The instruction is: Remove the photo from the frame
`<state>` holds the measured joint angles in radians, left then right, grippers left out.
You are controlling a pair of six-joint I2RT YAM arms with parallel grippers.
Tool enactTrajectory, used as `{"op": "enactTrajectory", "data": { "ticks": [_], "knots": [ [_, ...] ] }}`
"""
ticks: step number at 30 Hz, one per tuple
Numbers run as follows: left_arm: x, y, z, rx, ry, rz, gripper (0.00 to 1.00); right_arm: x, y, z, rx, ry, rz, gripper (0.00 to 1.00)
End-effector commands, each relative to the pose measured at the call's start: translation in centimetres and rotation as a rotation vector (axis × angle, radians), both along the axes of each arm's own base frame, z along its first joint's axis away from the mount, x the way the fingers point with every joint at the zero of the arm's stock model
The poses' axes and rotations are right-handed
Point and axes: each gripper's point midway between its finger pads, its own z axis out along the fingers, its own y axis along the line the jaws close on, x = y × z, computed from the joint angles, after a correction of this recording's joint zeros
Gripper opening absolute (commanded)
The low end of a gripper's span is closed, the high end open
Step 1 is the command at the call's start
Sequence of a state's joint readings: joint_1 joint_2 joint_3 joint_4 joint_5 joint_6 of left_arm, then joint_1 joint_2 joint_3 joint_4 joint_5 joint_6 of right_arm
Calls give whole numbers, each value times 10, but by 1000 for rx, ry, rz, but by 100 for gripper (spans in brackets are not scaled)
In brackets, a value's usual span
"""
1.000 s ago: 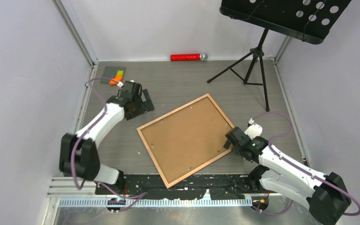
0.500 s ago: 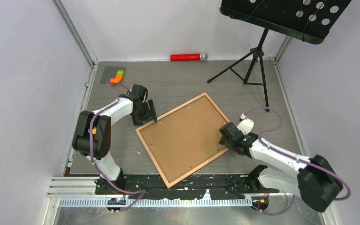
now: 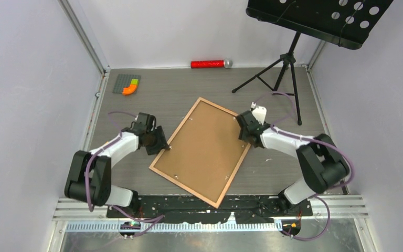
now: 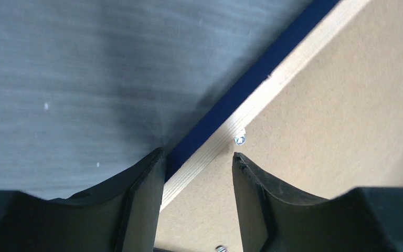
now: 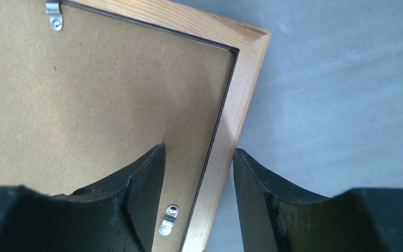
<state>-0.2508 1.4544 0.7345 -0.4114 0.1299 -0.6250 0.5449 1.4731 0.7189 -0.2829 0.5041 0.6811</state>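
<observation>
- frame (image 3: 182,187) face-down, backing board (image 3: 204,149) up
- left gripper (image 4: 197,157): fingers astride 9 o'clock rail, cannot tell if pinching
- right gripper (image 5: 199,152): fingers spread astride 2 o'clock rail

Left arm (image 3: 118,148) and right arm (image 3: 282,142): white links, black joints, looping purple cables (image 3: 87,176). Left tool (image 4: 197,160), right tool (image 5: 198,157): black.

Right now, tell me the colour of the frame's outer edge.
Dark blue on the frame, clearest in the left wrist view.

No text or number is legible (not even on the frame (image 5: 244,79)).
</observation>
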Motion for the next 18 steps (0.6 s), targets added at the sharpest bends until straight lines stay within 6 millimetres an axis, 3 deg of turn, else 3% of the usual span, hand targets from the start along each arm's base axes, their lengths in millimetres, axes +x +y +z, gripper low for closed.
{"op": "enactTrajectory", "data": {
  "ticks": [1,2,3,7,13,16,18],
  "knots": [
    [-75,-11,-23,-96,211,23,52,82,61,44,105,-193,173,55],
    [-81,-12,-24,-101,213,28,51,94,68,53,96,-211,206,55],
    [-86,-12,-24,-108,218,34,51,102,71,46,86,-205,222,55],
    [-101,-25,-21,-143,209,30,50,128,82,53,85,-231,308,60],
    [-105,-41,-14,-179,198,9,49,147,94,67,65,-307,472,67],
    [-98,-34,-8,-126,175,25,51,150,83,81,3,-332,455,82],
    [-91,-24,-1,-66,150,37,58,148,63,95,-67,-356,393,92]
  ]
}}
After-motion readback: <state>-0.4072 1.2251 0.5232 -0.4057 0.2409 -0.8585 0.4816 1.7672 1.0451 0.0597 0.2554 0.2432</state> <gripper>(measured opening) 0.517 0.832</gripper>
